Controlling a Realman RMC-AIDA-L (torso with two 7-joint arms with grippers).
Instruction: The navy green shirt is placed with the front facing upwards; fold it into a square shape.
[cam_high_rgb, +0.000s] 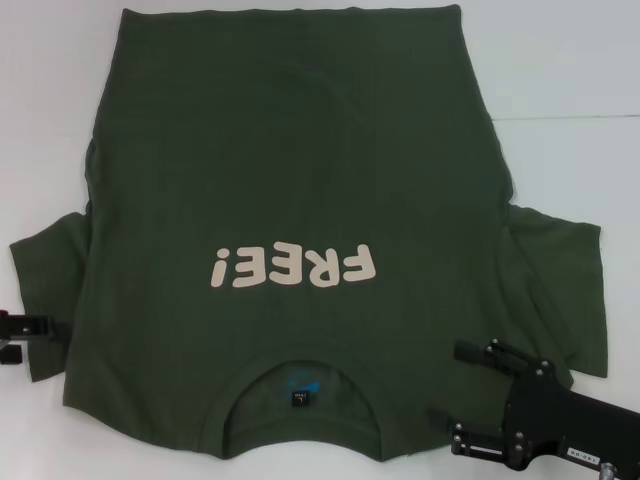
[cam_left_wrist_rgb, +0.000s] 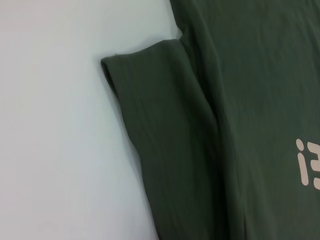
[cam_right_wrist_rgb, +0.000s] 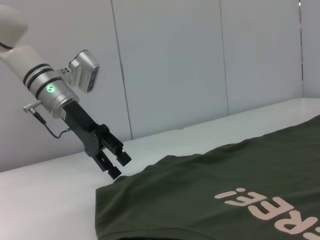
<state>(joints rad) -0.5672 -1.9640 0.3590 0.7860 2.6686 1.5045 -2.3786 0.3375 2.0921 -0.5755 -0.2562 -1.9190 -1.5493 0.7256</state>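
Two grippers sit at the shirt's near edge. Right gripper (cam_high_rgb: 462, 395), fingers spread w/ nothing between, hovers just beside the collar, over the near right shoulder. Left gripper (cam_right_wrist_rgb: 116, 165), fingers wide apart, hangs just above the left sleeve. Navy green shirt (cam_high_rgb: 290, 190) lies flat on white worktop (cam_high_rgb: 570, 70), front up, "FREE!" lettering (cam_high_rgb: 292, 266) beyond the collar, hem farthest.

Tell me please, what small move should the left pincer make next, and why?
Probably lower the left pincer onto the left sleeve and grip its edge. The navy green shirt lies flat, unfolded, and this pincer hovers open just above the sleeve. The right pincer waits by the other shoulder.
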